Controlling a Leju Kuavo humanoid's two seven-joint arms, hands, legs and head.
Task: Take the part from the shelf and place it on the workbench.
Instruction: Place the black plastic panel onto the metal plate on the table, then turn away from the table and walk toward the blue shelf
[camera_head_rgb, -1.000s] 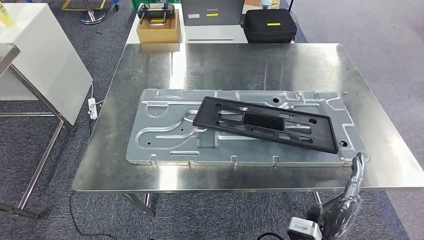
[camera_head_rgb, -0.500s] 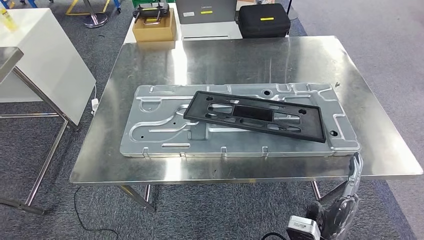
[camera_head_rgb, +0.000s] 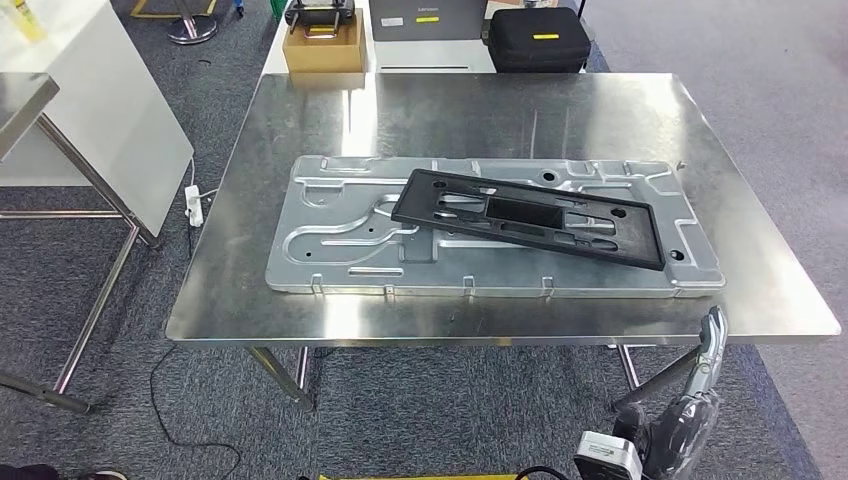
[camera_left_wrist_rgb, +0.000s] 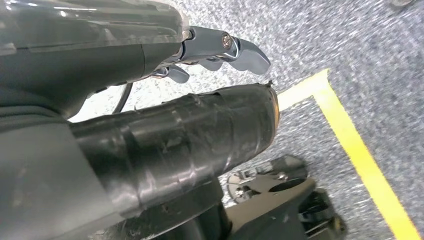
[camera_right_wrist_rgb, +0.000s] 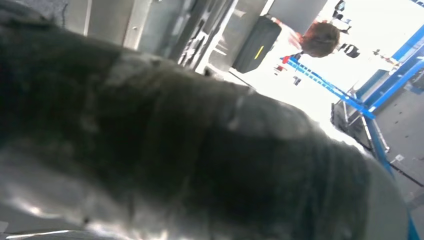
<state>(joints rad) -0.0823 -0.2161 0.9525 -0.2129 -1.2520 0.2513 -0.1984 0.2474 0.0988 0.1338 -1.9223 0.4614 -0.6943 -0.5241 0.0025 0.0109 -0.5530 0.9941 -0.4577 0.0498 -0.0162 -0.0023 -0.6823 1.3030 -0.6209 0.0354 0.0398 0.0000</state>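
The steel workbench (camera_head_rgb: 480, 110) stands before me on grey carpet. On it lies a large stamped metal panel (camera_head_rgb: 340, 240), flat and lengthwise. The black part (camera_head_rgb: 528, 217), a long frame with cut-outs, rests slantwise on the panel's right half, its right end near the panel's corner. My right hand (camera_head_rgb: 712, 345) hangs just below the bench's near edge, holding nothing; I cannot tell how far its fingers are spread. My left hand (camera_left_wrist_rgb: 220, 50) hangs over the carpet, fingers nearly straight, gripping nothing, near a yellow floor line (camera_left_wrist_rgb: 360, 150).
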